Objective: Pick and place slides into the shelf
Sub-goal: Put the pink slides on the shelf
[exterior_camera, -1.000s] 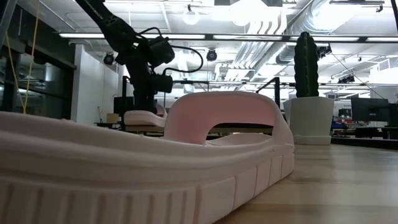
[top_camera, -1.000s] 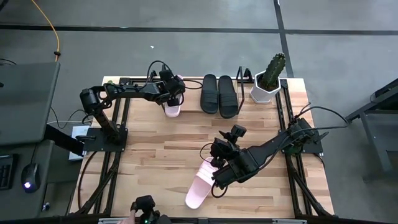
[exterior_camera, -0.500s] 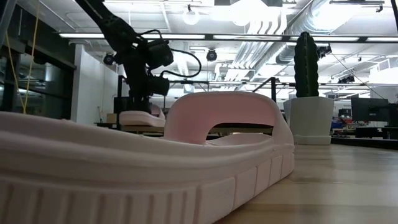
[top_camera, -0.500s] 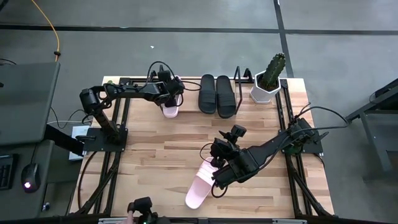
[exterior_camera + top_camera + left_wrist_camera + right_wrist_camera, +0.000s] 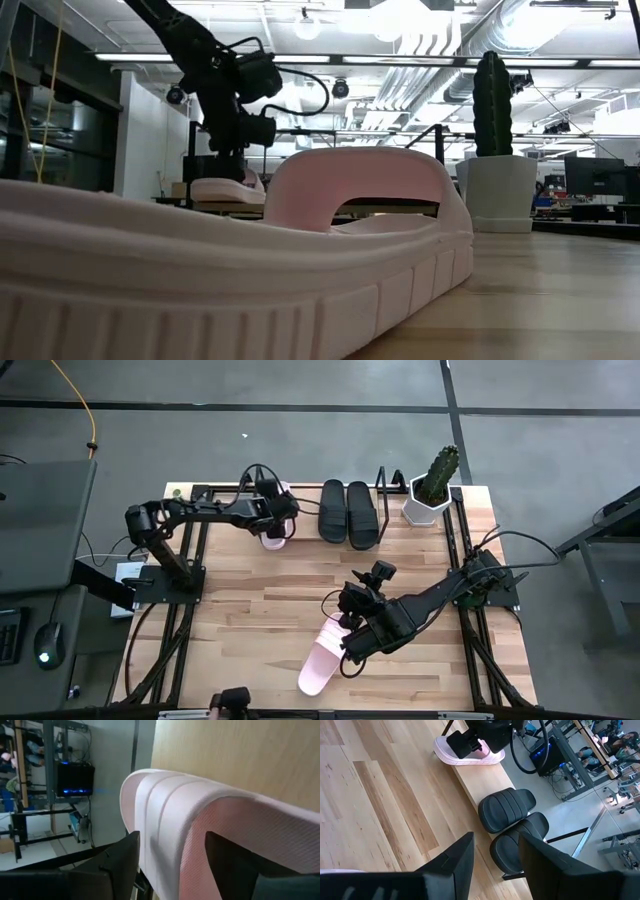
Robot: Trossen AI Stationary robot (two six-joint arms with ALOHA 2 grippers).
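One pale pink slide (image 5: 273,532) lies on the shelf's wooden board (image 5: 305,510), beside two black slides (image 5: 336,510) (image 5: 365,516). My left gripper (image 5: 271,517) hangs over it, open, one finger (image 5: 117,867) at the slide's outer edge and the other (image 5: 232,865) under the strap (image 5: 200,805). A second pink slide (image 5: 318,663) lies flat on the table near the front edge and fills the low view (image 5: 250,260). My right gripper (image 5: 352,602) hovers above its far end, open and holding nothing (image 5: 495,855). My left gripper reaches the pink slide slanting down from the table's left side, and its fingers stand either side of the strap's side wall (image 5: 150,845). I cannot tell whether they touch it. The slide rests with its sole on the shelf board.
A white pot with a cactus (image 5: 430,498) stands at the far right, just beyond the shelf's black wire end frame (image 5: 386,482). Bare tabletop stretches across the middle (image 5: 260,610). A small dark device (image 5: 232,705) sits at the near edge.
My left gripper has drifted a little toward the table's near edge above the shelf. The pink slide under it, tilted with one end raised a second ago, now lies flat on the board. My right arm has kept still.
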